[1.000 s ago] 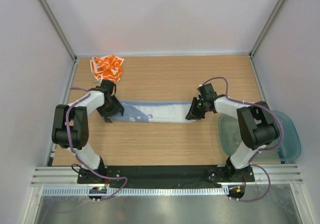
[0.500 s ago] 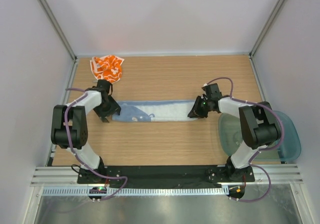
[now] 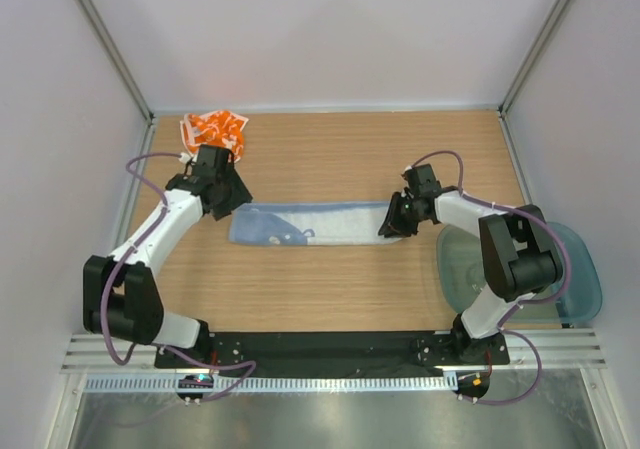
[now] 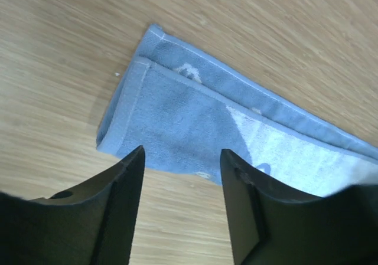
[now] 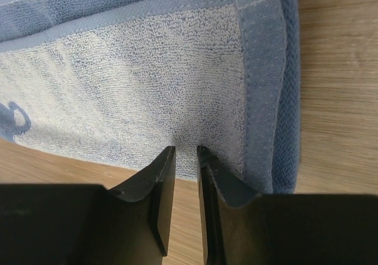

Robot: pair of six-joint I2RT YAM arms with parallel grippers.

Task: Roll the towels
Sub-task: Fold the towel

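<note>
Left gripper point(image 4: 181, 153) is hovering, jaws spread, over the left hem of the limp towel point(image 3: 320, 222); right gripper point(image 5: 186, 150), jaws nearly together, is maybe nipping the right hem.

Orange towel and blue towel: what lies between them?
The left gripper lies there, between the orange towel and the left end of the blue towel. The top external view shows this.

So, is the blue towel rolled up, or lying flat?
Flat, not rolled: the blue towel lies as a long folded strip on the table, layered hems showing.
</note>
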